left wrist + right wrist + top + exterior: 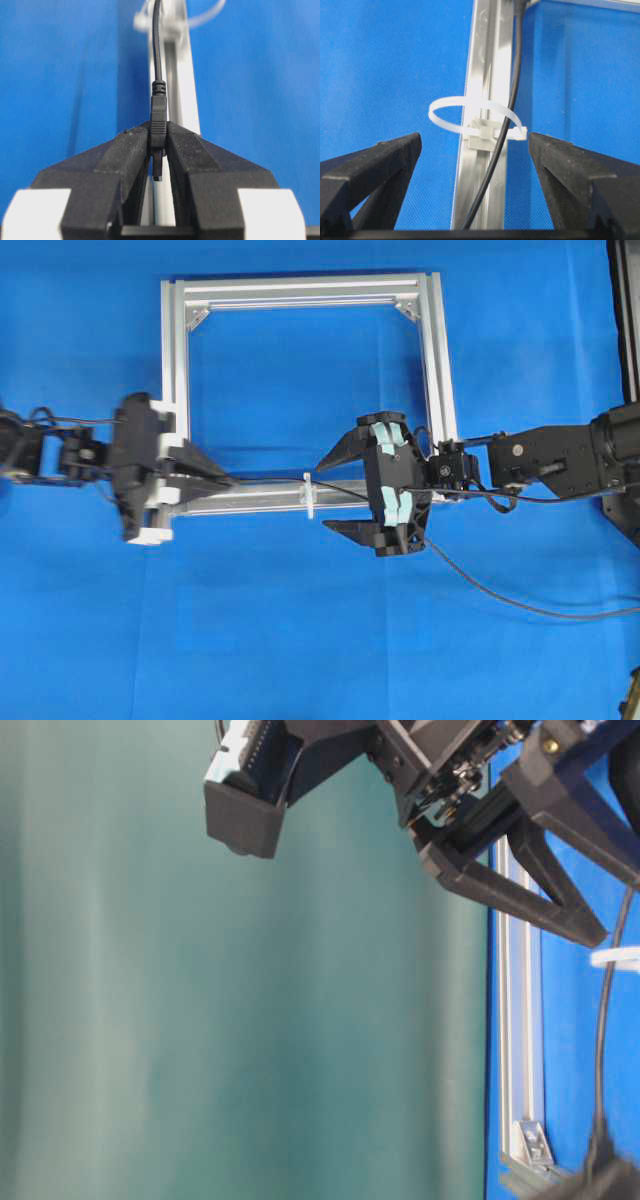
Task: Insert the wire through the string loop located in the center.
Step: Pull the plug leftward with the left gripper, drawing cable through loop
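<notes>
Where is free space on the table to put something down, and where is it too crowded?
Free: the blue cloth inside the aluminium frame, and the wide strip below its lower bar, left of the trailing wire. Crowded: along the lower bar, where the left gripper pinches the plug, the string loop stands, and the open right gripper straddles the bar.

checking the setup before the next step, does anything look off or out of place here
Nothing stands out. The wire runs along the frame bar and through the string loop. The left gripper is shut on the wire's plug, and the right gripper is open on either side of the loop.
</notes>
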`<action>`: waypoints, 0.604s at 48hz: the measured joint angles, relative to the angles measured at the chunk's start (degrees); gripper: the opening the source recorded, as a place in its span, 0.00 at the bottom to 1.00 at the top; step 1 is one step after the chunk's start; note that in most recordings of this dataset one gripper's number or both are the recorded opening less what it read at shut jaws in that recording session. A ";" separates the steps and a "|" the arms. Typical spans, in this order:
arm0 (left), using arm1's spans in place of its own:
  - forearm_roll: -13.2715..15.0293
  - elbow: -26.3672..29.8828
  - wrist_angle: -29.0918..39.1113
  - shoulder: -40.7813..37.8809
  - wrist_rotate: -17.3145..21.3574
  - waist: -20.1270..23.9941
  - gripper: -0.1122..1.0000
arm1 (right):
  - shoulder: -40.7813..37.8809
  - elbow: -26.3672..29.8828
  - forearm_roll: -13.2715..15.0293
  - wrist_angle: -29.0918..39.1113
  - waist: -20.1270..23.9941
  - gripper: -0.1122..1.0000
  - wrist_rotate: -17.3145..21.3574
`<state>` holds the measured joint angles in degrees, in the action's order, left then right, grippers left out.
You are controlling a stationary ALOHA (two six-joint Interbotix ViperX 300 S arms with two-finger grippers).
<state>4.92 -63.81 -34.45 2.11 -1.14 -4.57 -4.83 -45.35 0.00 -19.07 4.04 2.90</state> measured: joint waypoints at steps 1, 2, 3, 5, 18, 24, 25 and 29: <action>0.00 -0.70 0.00 0.79 0.00 0.00 0.17 | 0.00 0.00 0.00 0.09 -0.09 0.92 0.00; -0.09 -1.49 0.00 1.49 0.00 0.00 0.17 | 0.00 -0.09 0.00 0.09 0.00 0.92 0.00; -0.09 -2.20 0.00 2.20 0.00 0.00 0.17 | 0.00 -0.09 0.00 0.09 0.00 0.92 0.00; -0.09 -3.52 -0.09 3.60 -0.26 -0.18 0.17 | 0.00 -0.18 0.00 0.09 0.00 0.92 0.00; -0.09 -11.87 1.14 13.36 -5.27 -0.35 0.17 | 0.00 -0.18 0.00 0.09 0.00 0.92 0.00; -0.09 -15.03 2.72 17.84 -5.45 -1.14 0.17 | 0.09 -0.18 0.00 0.09 0.00 0.92 0.00; -0.09 -15.38 2.99 18.37 -5.36 -1.32 0.17 | 0.00 -0.18 0.00 0.09 0.00 0.92 0.00; -0.26 -16.08 4.66 19.95 -5.19 -1.85 0.17 | 0.00 -0.18 0.00 0.00 0.00 0.92 -0.09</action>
<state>4.66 -79.89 -29.79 22.06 -6.33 -6.42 -4.83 -45.53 0.00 -19.07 4.04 2.81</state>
